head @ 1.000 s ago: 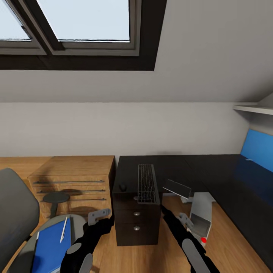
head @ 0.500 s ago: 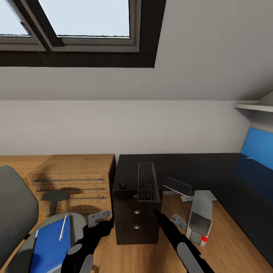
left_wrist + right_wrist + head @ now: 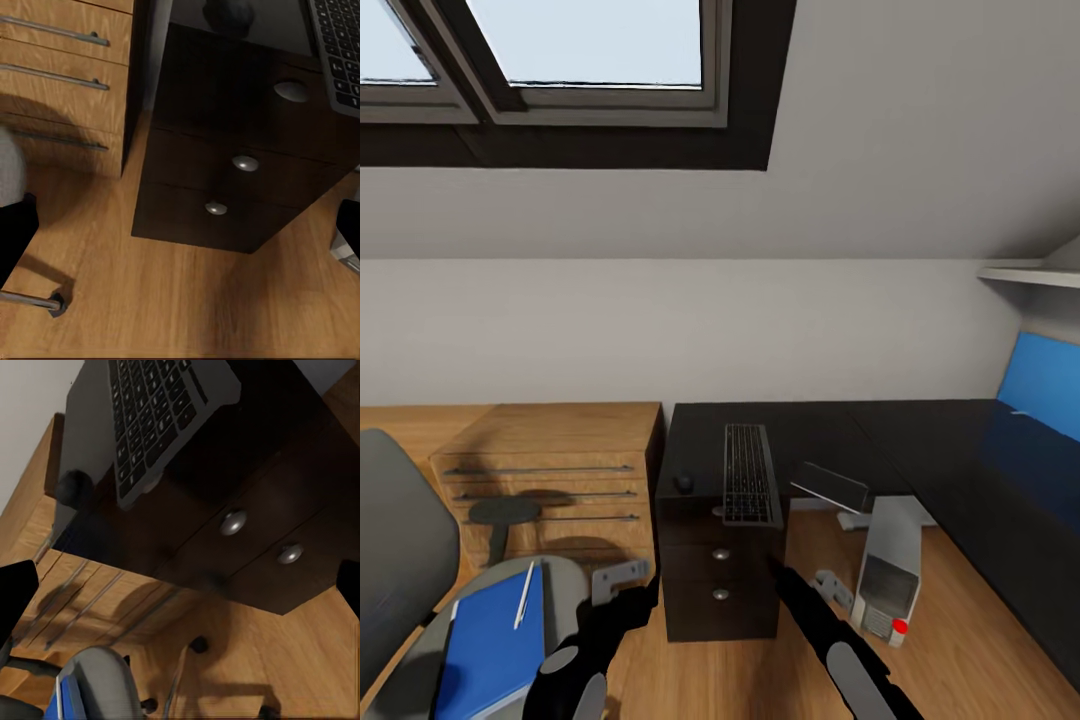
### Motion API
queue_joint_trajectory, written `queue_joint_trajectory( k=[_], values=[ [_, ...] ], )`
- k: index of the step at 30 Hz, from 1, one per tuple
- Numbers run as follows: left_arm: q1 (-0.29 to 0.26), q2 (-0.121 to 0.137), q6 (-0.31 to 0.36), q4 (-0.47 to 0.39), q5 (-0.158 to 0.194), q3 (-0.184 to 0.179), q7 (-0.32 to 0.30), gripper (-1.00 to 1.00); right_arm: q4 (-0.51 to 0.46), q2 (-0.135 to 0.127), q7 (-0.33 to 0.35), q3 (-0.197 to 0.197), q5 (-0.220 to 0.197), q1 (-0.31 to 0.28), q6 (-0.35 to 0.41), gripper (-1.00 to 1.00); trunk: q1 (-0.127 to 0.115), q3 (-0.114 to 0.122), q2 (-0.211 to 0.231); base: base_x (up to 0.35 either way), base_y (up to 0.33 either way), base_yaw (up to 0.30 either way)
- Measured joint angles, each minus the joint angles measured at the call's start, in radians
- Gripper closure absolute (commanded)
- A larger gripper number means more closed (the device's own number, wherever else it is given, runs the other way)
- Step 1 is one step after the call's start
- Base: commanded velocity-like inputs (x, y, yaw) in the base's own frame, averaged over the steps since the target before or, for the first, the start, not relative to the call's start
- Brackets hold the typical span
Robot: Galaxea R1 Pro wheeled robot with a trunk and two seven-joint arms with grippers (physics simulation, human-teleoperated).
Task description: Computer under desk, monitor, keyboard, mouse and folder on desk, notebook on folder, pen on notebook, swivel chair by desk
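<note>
Head view: computer [image 3: 887, 578], tipped a second ago, now stands upright on the floor under the table [image 3: 920, 450] edge, so I judge that step nearly settled. Right claw [image 3: 832, 586] hangs beside it, left claw [image 3: 618, 577] near the swivel chair [image 3: 400, 560], where folder [image 3: 490, 640] and pen [image 3: 525, 595] wait. The monitor [image 3: 830, 486] is in plain view; I can't tell what it rests on.

Left wrist: dark fingertips spread wide, empty, facing the drawer unit [image 3: 232, 161].

Right wrist: likewise spread and empty; keyboard [image 3: 161, 416] overhangs the tabletop.

Open floor [image 3: 690, 670] between swivel chair [image 3: 420, 590], drawer unit [image 3: 720, 580] and computer [image 3: 890, 575].
</note>
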Motion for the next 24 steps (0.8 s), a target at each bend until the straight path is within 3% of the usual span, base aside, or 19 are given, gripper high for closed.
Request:
queue_joint_trajectory(
  k=[14,19,24],
  values=[
    [0.000,-0.004,-0.001,0.010,0.000,-0.012,0.103,-1.00,0.047,0.002,0.001,-0.002,0.000,0.000,0.000,-1.00,0.054,-0.044,-0.098,0.000,0.000,0.000],
    [0.000,-0.003,-0.001,0.010,0.001,-0.013,0.110,-1.00,0.050,0.002,0.023,-0.002,-0.001,0.000,0.001,-1.00,0.073,-0.060,-0.133,0.013,0.000,0.000],
    [0.000,-0.003,-0.001,0.009,0.001,-0.013,0.112,-1.00,0.050,0.001,0.061,-0.003,0.000,0.000,0.000,-1.00,0.092,-0.075,-0.168,0.227,0.000,0.000]
  ],
)
